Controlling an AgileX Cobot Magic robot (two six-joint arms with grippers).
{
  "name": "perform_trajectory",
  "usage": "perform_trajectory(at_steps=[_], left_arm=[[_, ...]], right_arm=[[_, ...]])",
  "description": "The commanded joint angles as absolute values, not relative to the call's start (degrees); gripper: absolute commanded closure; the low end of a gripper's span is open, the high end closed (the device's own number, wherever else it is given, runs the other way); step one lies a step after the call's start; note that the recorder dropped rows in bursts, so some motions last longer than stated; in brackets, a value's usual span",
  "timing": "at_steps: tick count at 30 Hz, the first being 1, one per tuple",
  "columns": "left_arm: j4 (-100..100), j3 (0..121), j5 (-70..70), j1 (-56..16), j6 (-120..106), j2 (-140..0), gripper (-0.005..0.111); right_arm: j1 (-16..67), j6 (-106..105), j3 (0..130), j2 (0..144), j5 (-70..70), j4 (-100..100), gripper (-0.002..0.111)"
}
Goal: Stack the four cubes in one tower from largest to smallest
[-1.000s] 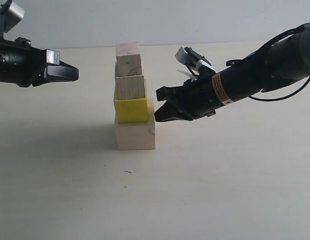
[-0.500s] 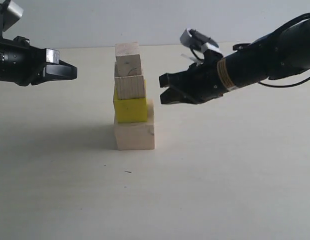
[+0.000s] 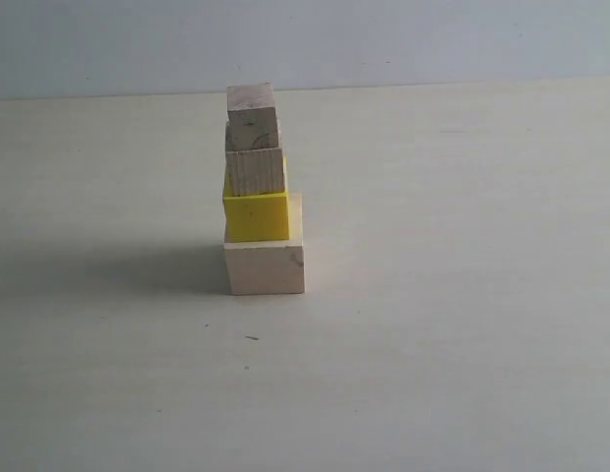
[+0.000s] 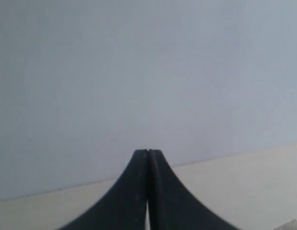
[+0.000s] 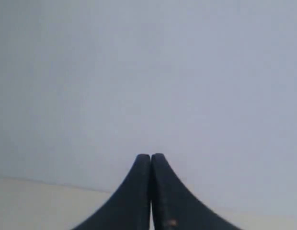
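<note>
On the table, the tower is seen standing slightly toward nine o'clock of the exterior view's centre. The pale whitish cube forms the base, the yellow cube is set toward its nine o'clock edge, and the larger tan cube and smallest tan cube are stacked above. The left gripper and right gripper are each shown with jaws pressed together, empty, before a grey wall.

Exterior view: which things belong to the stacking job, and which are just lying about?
Job: pale largest cube, yellow cube, tan cube, smallest tan cube on top.
Lying about: dark speck on the table.
</note>
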State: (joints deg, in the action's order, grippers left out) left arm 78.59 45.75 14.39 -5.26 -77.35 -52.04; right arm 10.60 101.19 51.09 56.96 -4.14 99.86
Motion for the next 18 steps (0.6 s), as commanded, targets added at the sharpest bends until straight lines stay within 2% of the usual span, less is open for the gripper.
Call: perform_trajectory(at_steps=[1, 6, 18], left_arm=[[80.39, 37.86, 5.79, -5.26, -77.72, -37.34, 0.107], [80.09, 33.14, -1.63, -5.26, -81.11, -24.26, 0.107], [79.47, 32.73, -2.5, -5.26, -85.23, -12.28, 0.107]], right_arm=[[10.36, 96.61, 45.4, 42.26, 0.0, 99.95, 0.108], [10.36, 92.07, 45.62, 31.08, 0.0, 99.95, 0.108], [10.36, 89.16, 45.62, 11.38, -4.75, 99.95, 0.108]])
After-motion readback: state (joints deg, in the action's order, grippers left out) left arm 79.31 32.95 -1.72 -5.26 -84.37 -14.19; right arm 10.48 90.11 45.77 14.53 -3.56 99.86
